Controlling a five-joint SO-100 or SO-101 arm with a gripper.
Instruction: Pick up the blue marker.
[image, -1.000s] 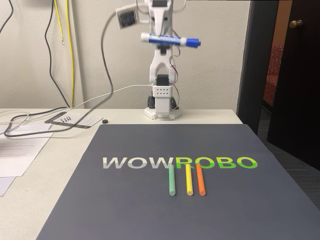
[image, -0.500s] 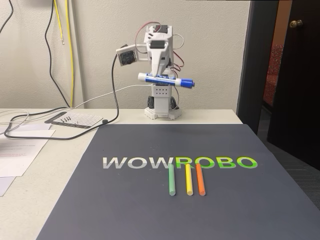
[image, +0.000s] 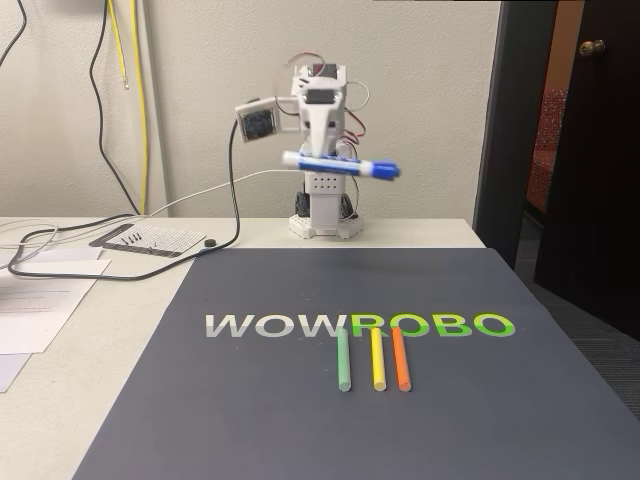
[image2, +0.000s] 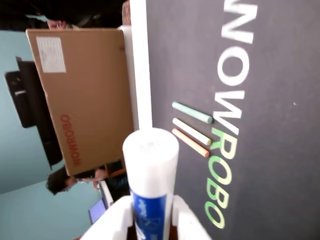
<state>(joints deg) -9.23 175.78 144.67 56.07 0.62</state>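
Clamped across the end effector (image: 327, 160), the blue marker (image: 340, 165) hangs crosswise in mid-air near the arm's base, high above the tabletop (image: 90, 330), its blue cap pointing right in the fixed view. From the wrist view the white barrel end (image2: 150, 150) juts out between the two white fingers (image2: 112, 222). Well below, on the dark mat (image: 300, 420), green stick (image: 343, 360), yellow stick (image: 378, 358) and orange stick (image: 401, 358) lie side by side.
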